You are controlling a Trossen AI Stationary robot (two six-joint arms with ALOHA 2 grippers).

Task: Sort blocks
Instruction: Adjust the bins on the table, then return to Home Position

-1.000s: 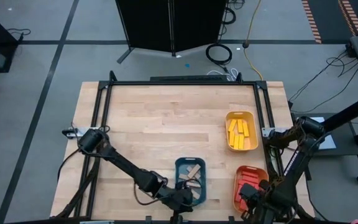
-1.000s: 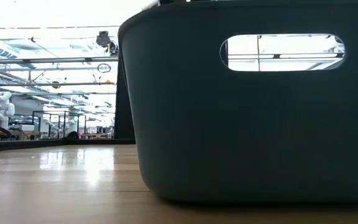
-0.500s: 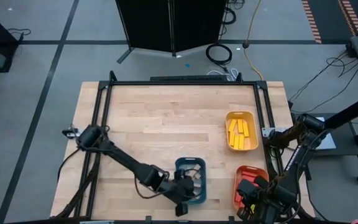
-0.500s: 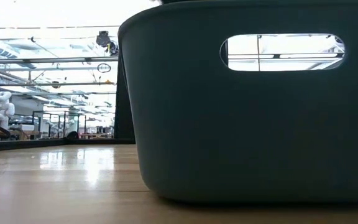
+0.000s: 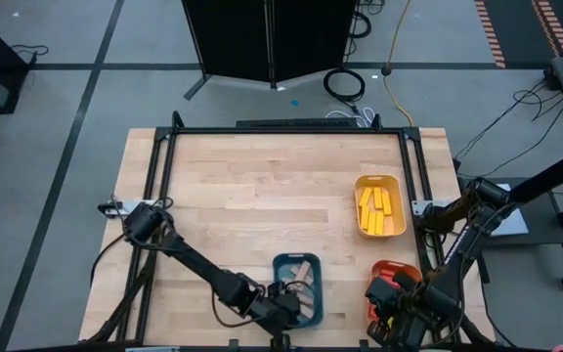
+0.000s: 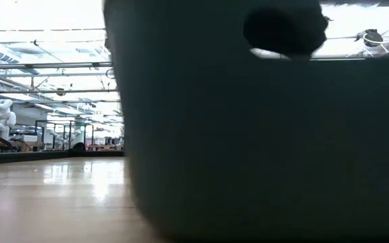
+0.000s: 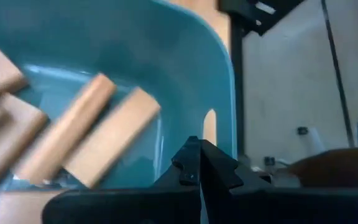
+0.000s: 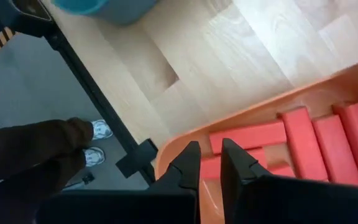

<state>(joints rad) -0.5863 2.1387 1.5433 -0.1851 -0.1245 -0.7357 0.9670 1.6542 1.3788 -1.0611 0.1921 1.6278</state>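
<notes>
1. The wooden bench (image 5: 262, 196) carries three trays.
2. The blue tray (image 5: 296, 286) sits at the near edge, about mid-width; it fills most of the low view as a dark wall (image 6: 262, 135).
3. The yellow tray (image 5: 379, 206) lies by the right edge and holds the yellow blocks (image 5: 376, 207).
4. The orange tray (image 5: 391, 284) is near the right front corner, with the red blocks (image 8: 316, 137) lying flat inside.
5. The left gripper (image 7: 199, 167), pressed together and holding nothing, hangs over the blue tray's near rim.
6. The right gripper (image 8: 205, 163) is over the orange tray's rim, its fingers close together and empty.
7. Tan blocks (image 7: 89, 140) lie loosely across one another in the blue tray.
8. A person's shoes (image 8: 98, 143) show on the floor beyond the bench edge.
</notes>
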